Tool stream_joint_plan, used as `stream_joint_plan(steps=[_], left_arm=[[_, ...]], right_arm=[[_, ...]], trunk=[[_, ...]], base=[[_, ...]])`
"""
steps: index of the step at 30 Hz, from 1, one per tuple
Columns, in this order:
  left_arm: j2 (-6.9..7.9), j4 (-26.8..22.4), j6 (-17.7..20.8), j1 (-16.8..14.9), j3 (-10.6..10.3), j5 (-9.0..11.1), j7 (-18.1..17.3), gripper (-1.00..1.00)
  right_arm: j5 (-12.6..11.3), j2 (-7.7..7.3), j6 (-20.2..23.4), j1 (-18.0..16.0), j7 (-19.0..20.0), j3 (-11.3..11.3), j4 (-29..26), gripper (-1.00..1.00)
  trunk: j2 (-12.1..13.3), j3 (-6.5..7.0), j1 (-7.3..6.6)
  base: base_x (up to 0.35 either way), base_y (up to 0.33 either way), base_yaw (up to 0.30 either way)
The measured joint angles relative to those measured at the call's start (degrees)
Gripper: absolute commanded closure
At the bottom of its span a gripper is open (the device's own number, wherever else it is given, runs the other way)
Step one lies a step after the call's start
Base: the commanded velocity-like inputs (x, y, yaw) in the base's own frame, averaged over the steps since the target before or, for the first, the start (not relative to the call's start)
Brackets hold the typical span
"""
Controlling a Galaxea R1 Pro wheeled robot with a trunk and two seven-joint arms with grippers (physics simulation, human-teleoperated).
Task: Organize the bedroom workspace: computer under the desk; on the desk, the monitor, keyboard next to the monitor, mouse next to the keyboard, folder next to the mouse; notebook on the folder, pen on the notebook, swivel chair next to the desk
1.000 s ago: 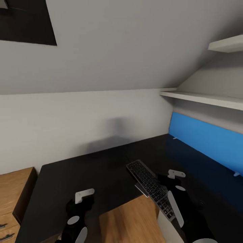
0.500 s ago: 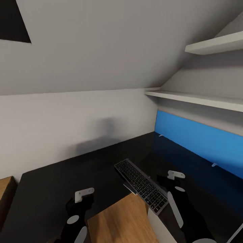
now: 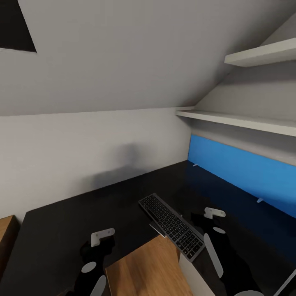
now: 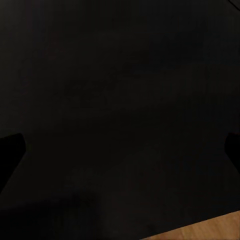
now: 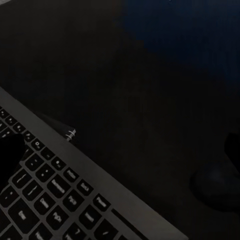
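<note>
The glossy black desk (image 3: 102, 205) spreads out below me. On its right wing the keyboard (image 3: 172, 226) lies slantwise along the inner edge, black keys in a grey frame. My right gripper (image 3: 205, 222) hovers just right of it. In the right wrist view this gripper (image 5: 120, 150) is open, one finger over the keyboard (image 5: 55, 190) and the other over bare desk. A faint dark rounded shape (image 5: 217, 187) sits near that finger; I cannot tell whether it is the mouse. My left gripper (image 3: 97, 246) hangs open over bare desktop (image 4: 120, 100). A pale box, apparently the computer (image 3: 191, 279), shows below the desk's inner corner.
A blue wall panel (image 3: 242, 172) backs the desk's right wing, with white shelves (image 3: 246, 120) above it under the sloped ceiling. Wood floor (image 3: 139, 267) shows in the desk's inner corner. A wooden dresser's edge (image 3: 6, 234) shows at far left.
The whole picture has slid left since a second ago, so the camera has turned right; the dresser is almost out of view. Both arms keep their pose. The last half second shows hardly any change.
</note>
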Motion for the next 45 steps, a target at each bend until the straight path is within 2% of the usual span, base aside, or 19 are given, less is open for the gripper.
stream_joint_plan(steps=[7, 22, 38, 45], left_arm=[[0.00, -0.02, 0.00, -0.01, -0.01, -0.01, 0.00, -1.00], [-0.09, -0.05, 0.01, -0.01, -0.26, -0.01, 0.05, -1.00], [-0.09, -0.10, 0.01, 0.00, -0.26, -0.01, 0.05, -1.00], [-0.09, -1.78, 0.06, 0.00, -0.22, 0.01, 0.15, -1.00]], right_arm=[[0.08, 0.00, 0.00, 0.01, 0.03, 0.02, -0.01, -1.00], [0.08, 0.16, 0.00, 0.01, 0.03, 0.03, 0.07, -1.00], [0.01, 0.24, 0.00, 0.00, 0.17, 0.15, 1.20, -1.00], [-0.02, 0.27, -0.79, 0.00, 0.33, 0.38, 1.37, -1.00]], trunk=[[0.00, 0.00, 0.00], [0.00, -0.34, 0.00], [0.00, -0.46, 0.00], [0.00, -0.46, 0.00]], base=[[0.000, 0.000, -0.078], [0.000, 0.000, -0.216], [0.000, 0.000, -0.017], [0.000, 0.000, 0.000]])
